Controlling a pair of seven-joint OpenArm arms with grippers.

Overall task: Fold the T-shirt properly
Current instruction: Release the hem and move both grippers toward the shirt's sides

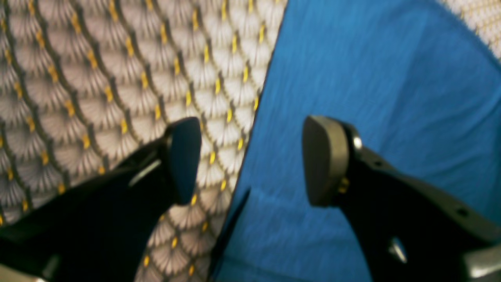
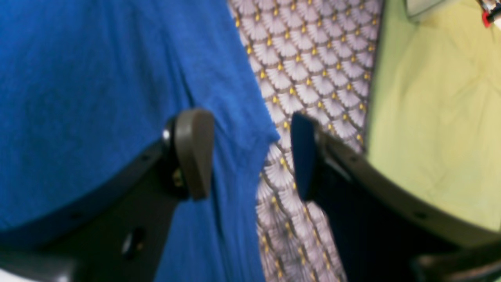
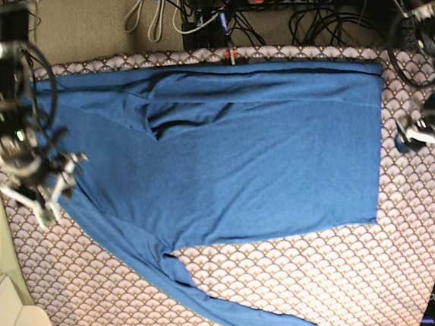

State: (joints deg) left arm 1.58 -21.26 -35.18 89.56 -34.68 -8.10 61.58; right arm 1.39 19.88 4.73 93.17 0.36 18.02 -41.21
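T-shirt (image 3: 233, 169): spread flat, one side partly folded. Left gripper (image 1: 250, 160) and right gripper (image 2: 252, 152): jaws apart, empty, straddling opposite T-shirt edges. Next: pinch edges.

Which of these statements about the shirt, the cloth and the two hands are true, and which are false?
1. The T-shirt is blue. True.
2. The left hand grips the T-shirt. False: it is open, its fingers straddling the shirt's edge.
3. The tablecloth has a scallop pattern. True.
4. The right hand is shut. False: it is open.
5. One sleeve lies stretched toward the near table edge in the base view. True.
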